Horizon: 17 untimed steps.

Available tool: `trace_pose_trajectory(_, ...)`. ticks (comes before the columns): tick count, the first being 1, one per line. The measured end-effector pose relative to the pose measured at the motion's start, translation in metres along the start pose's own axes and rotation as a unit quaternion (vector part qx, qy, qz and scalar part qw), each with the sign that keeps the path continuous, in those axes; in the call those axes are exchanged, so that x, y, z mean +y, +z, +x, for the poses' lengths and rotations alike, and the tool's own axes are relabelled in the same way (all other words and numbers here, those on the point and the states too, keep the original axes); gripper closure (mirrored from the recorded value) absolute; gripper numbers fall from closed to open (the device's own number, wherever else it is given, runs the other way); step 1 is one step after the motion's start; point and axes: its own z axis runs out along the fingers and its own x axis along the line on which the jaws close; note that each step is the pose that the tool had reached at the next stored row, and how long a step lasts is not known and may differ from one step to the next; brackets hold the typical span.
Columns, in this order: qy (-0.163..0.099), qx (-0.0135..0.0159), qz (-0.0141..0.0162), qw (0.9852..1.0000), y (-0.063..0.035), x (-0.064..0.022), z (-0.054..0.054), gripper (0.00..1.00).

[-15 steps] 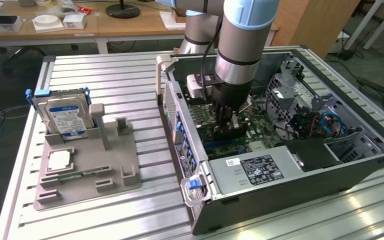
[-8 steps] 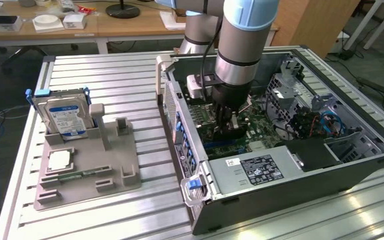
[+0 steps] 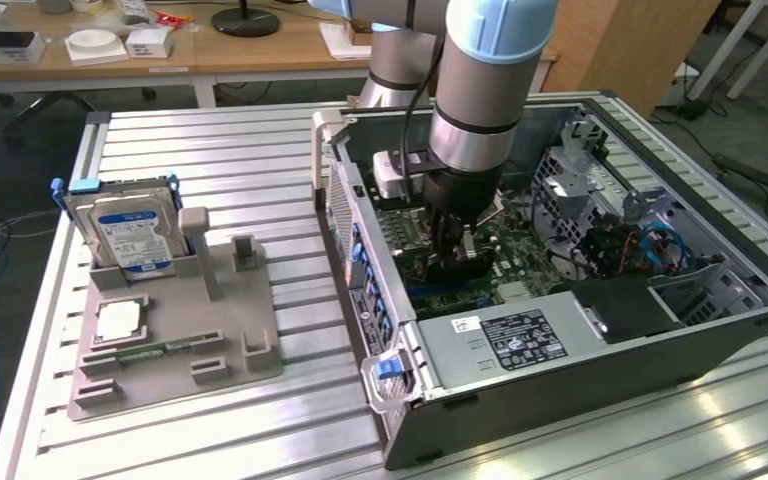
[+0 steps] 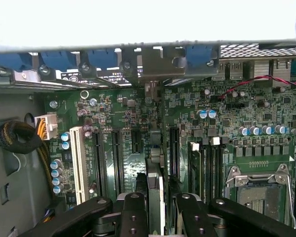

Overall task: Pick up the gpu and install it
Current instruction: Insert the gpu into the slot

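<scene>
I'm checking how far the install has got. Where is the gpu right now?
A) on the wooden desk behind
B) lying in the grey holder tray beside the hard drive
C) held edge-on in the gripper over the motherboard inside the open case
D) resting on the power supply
C: the gripper clamps the gpu edge-on above the motherboard slots, inside the case.

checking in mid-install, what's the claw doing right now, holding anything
claw: closed on the gpu, holding it edge-on over the motherboard slots inside the computer case
</scene>
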Motion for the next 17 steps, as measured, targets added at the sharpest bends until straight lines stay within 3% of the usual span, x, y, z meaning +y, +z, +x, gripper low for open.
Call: trace_pose_trajectory(17,0.000,0.0000,0.0000,1.0000,0.0001,0.0001,0.0000,0.73)
